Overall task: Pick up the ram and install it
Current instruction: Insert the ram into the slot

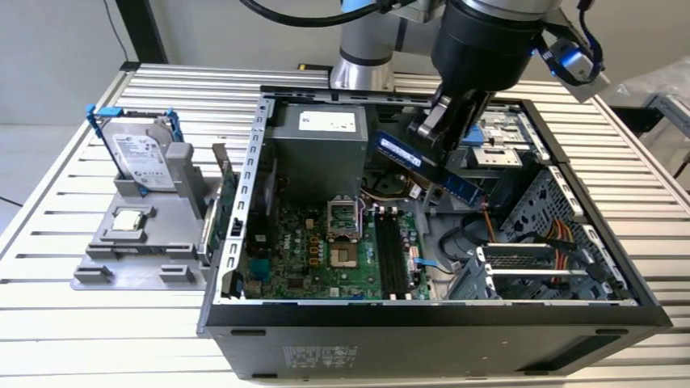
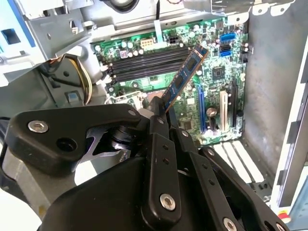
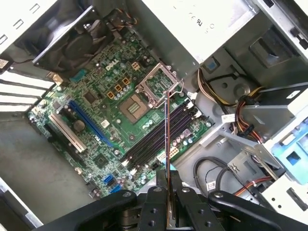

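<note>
The ram (image 1: pixel 401 152) is off the bench and in the air, a long thin stick clamped flat between the fingers of the gripper (image 1: pixel 444 133), which grip it around mid-length so both ends stick out past them. In the exterior view its long axis runs on a slant, the end to the exterior view's right dipping lower. In the second wrist view the ram (image 2: pixel 186 74) reaches out beyond the gripper (image 2: pixel 161 109) over the green motherboard (image 2: pixel 211 91). In the first wrist view the ram (image 3: pixel 166 139) shows edge-on, a thin line running from the gripper (image 3: pixel 168 185).

The black memory slots (image 1: pixel 390 259) sit below the gripper and well apart from the stick, nothing touching. By my read, the stick's long axis crosses the slots (image 3: pixel 144 147) at an angle rather than lying along them, so alignment looks like the open question.

Beside the slots sits the open processor socket (image 1: pixel 342 218), and the slot tops look free in the second wrist view (image 2: pixel 139 60). The grey power supply (image 1: pixel 318 145) stands close on one side of the gripper, the drive cage (image 1: pixel 506 137) close on the other. A bundle of cables (image 1: pixel 544 234) sits below the gripper, to the exterior view's right of the slots. The case wall (image 1: pixel 257 162) stays well clear of the gripper.
</note>
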### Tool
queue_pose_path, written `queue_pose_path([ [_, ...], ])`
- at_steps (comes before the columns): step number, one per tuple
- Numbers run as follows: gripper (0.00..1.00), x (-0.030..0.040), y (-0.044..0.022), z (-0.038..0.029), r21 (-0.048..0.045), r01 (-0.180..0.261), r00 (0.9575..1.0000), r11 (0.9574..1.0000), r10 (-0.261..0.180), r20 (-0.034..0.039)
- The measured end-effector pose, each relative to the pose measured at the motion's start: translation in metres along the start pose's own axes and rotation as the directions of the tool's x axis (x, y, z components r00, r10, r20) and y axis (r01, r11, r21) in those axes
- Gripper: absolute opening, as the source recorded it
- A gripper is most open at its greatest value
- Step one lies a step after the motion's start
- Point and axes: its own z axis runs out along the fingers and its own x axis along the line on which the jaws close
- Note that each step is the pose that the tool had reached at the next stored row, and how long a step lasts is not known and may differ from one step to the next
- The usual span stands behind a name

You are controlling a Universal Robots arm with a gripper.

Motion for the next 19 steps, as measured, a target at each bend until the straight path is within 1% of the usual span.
queue_pose_path([
  [4,0.00,0.0000,0.0000,0.0000,-0.0011,-0.040,0.9992,0.9992,0.040,0.0008],
  [9,0.00,0.0000,0.0000,0.0001,-0.0025,-0.088,0.9961,0.9961,0.088,0.0017],
  [13,0.00,0.0000,0.0000,0.0001,-0.0034,-0.120,0.9928,0.9928,0.120,0.0022],
  [19,0.00,0.0000,0.0000,0.0002,-0.0048,-0.166,0.9861,0.9861,0.166,0.0029],
])
